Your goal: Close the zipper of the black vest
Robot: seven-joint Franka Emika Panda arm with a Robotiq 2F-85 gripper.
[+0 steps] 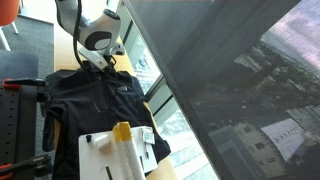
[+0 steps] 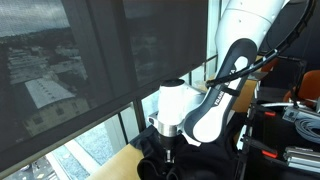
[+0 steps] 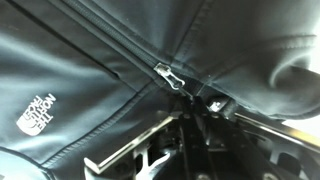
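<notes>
The black vest lies spread on a table, collar toward the robot; it also shows in an exterior view. In the wrist view the vest fills the picture, with its white logo at the left. The zipper runs diagonally from the upper left to its metal slider near the middle. My gripper sits right at the slider, its fingers drawn together on the zipper pull. In both exterior views the gripper points down onto the vest near the collar.
A white board with a yellow object lies on the vest's lower end. A shaded window runs along one side of the table. Red and black equipment stands on the other side.
</notes>
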